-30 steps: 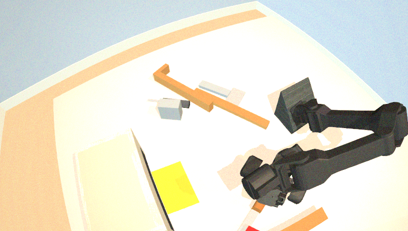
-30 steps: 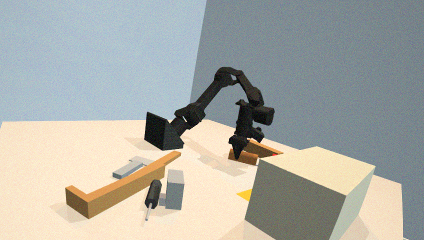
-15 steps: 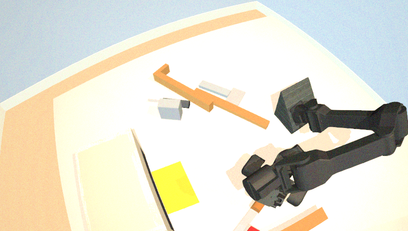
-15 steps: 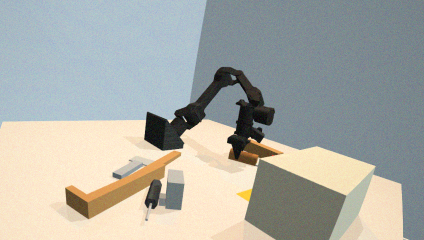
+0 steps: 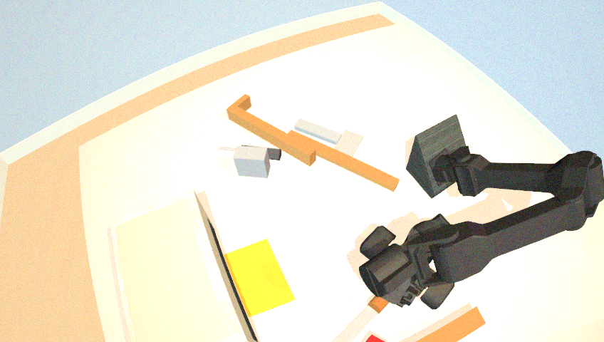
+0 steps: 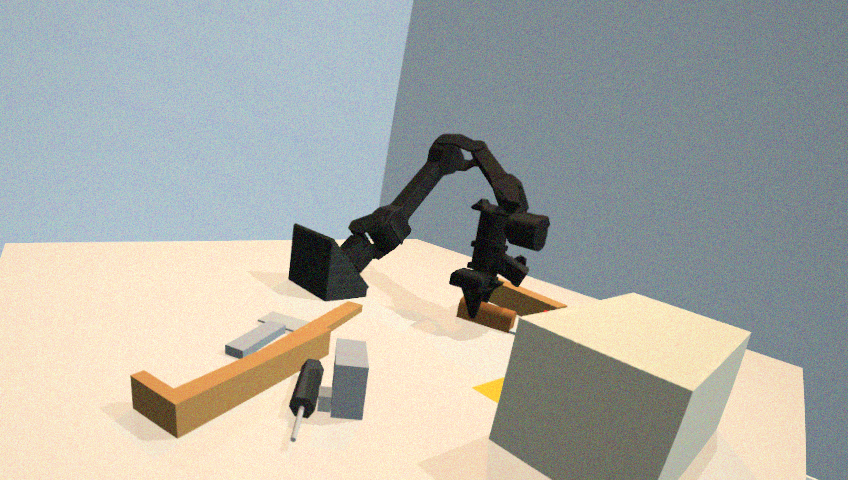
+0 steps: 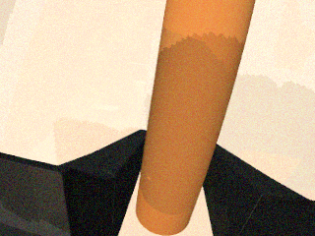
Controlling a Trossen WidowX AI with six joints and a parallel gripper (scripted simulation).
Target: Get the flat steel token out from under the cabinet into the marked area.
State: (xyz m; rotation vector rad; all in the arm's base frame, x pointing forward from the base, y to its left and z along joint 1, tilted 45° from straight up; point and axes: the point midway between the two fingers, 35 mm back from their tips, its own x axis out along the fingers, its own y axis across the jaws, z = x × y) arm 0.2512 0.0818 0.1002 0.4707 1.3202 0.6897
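Token: not visible in any view; I cannot tell where under the cabinet it lies.

Top view. Cabinet (image 5: pixel 161 262), pale cream, at lower left of the worktop (image 5: pixel 381 84). Yellow marked area (image 5: pixel 259 277) lies flat just before its dark front edge. My gripper (image 5: pixel 392 294) hangs to the right of the yellow patch, well apart from it. An orange rod (image 5: pixel 377 303) shows just under my wrist, with a pale shaft running from it toward the lower edge. Small red piece (image 5: pixel 374 338) at the bottom edge; orange bar (image 5: pixel 455 325) near it. Long orange L-shaped rake (image 5: pixel 296 142) lies across mid-worktop, a flat grey slab (image 5: pixel 318 130) just behind it, a grey block (image 5: pixel 251 161) with a dark cylinder (image 5: pixel 274 153) in front of it. Dark base block (image 5: pixel 434 154) at right.

Exterior view. Gripper (image 6: pixel 474 306) points straight down, tips on the orange rod (image 6: pixel 487 316), low at the worktop (image 6: pixel 89 309). Cabinet (image 6: pixel 612 386) stands near at right; a sliver of yellow area (image 6: pixel 490 389) shows by its corner.

Wrist view. Orange rod (image 7: pixel 197 105), round in section, runs up the frame between my dark fingers. Fingers closed partway, clamped on the rod on both sides.
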